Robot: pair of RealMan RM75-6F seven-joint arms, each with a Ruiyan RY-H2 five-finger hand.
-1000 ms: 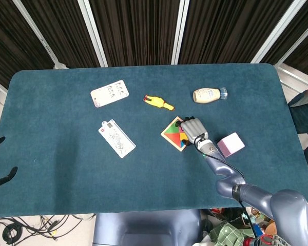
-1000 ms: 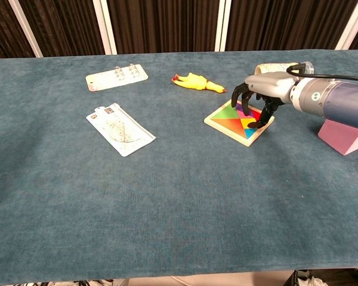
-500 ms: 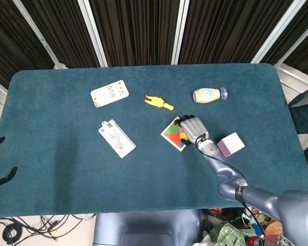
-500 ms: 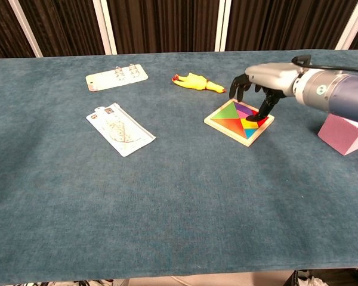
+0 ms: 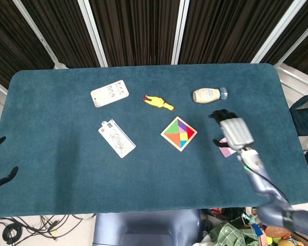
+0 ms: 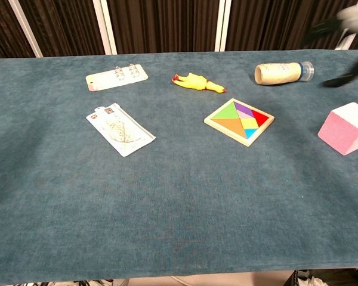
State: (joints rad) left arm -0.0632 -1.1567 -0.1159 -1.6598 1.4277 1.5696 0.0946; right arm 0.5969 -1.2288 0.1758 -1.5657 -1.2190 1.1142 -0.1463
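Your right hand hovers with fingers spread, holding nothing; lower squarely over the pink block at its four o'clock.

head overhead, chest low, shared table

no legible text, labels too small

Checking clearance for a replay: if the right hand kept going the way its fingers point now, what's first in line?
Probably the mayonnaise bottle. The right hand hangs above the pink block, fingers toward the far edge, bottle ahead and slightly left. It is raised and blurred, so it might pass over.
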